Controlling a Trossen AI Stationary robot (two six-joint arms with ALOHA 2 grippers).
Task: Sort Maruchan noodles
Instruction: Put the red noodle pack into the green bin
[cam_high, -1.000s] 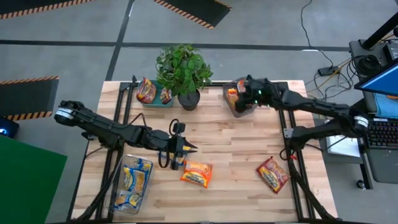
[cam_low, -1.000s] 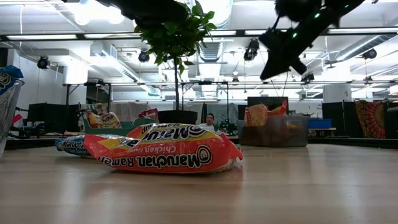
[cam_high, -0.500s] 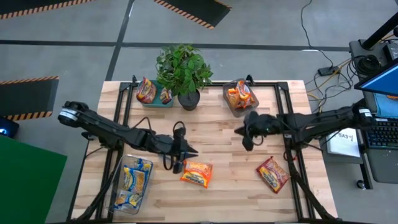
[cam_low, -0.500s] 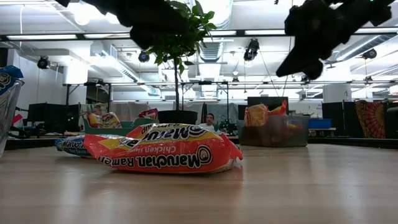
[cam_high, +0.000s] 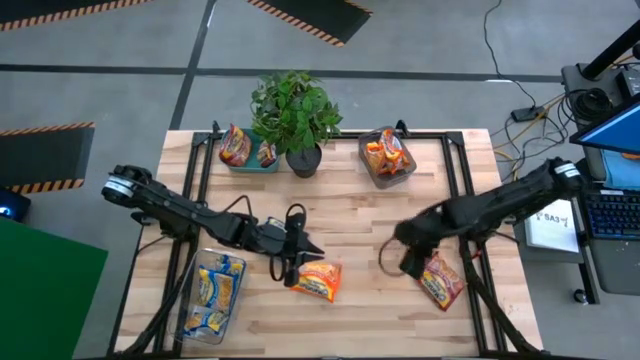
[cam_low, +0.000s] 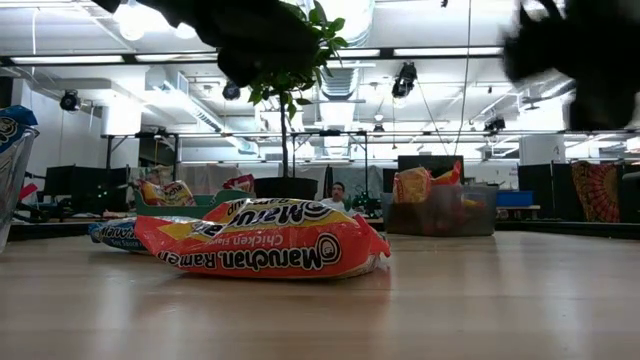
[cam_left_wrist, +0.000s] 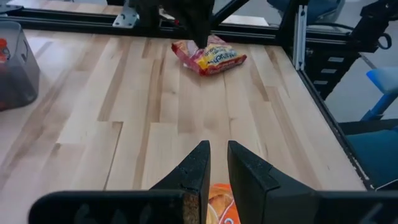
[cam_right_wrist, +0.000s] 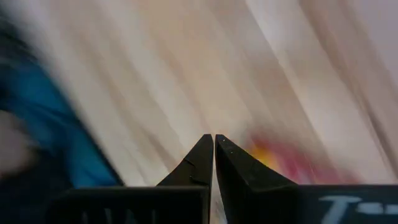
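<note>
- Orange packet (cam_high: 317, 279) lies flat on the wood surface (cam_high: 350, 215), right at the tips of the left gripper (cam_high: 292, 273). From the left wrist cam, its edge pokes out just under and past the fingers (cam_left_wrist: 194, 167). Its long axis runs roughly across the surface, a bit slanted.
- Left fingers are nearly closed, just a narrow slit between them, and nothing is in there. I can't tell whether they actually touch the packet.
- Red packet (cam_high: 439, 279) sits off to the right, well apart from the orange one. The right gripper (cam_high: 405, 262) hangs just beside its near end, so that arm is clearly the closer one for it. It lies diagonally.
- Right fingers are clamped fully together, holding nothing, and the red packet is a blur just past their tips (cam_right_wrist: 213, 144).
- My guess is both need to spread their fingers before either packet can be picked up.
- Apart from one blue packet still on the table, the rest are already binned: blue ones in the left tub (cam_high: 212, 290), others in the back bins (cam_high: 387, 155).
</note>
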